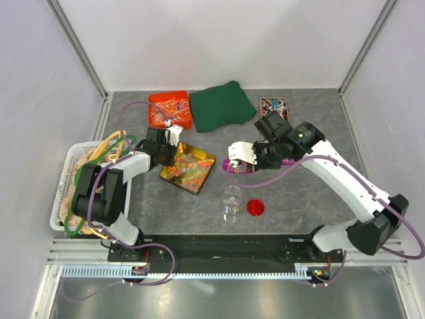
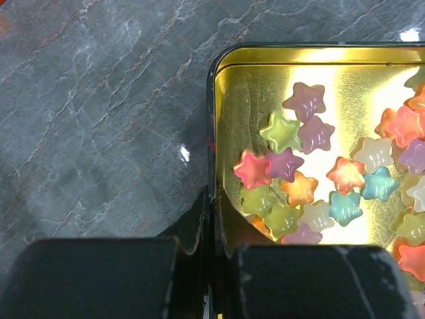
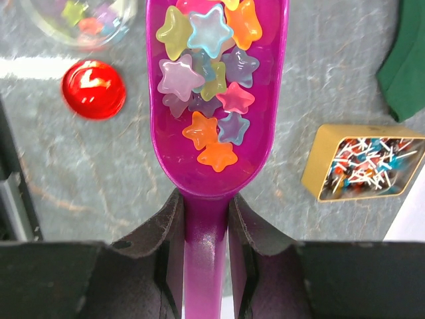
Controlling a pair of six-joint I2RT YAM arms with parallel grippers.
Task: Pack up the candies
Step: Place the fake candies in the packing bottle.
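The candies are small star-shaped gummy pieces in mixed colours. Many lie in the gold tin [image 1: 199, 174], and they show close up in the left wrist view [image 2: 299, 173]. My left gripper [image 1: 170, 153] is shut on the tin's rim [image 2: 214, 133], one finger inside and one outside. My right gripper [image 1: 244, 161] is shut on the handle of a purple scoop [image 3: 212, 159] that holds several candies [image 3: 206, 66]. The scoop [image 1: 234, 167] is held level to the right of the tin and behind a clear jar [image 1: 232, 203]. The jar [image 3: 83, 20] has a few candies in it.
A red lid [image 1: 255, 207] lies next to the jar. At the back are an orange tray [image 1: 170, 109], a green cloth [image 1: 221, 106] and a small tin of white sticks with coloured heads [image 1: 274, 106]. A white basket [image 1: 66, 193] stands at the left.
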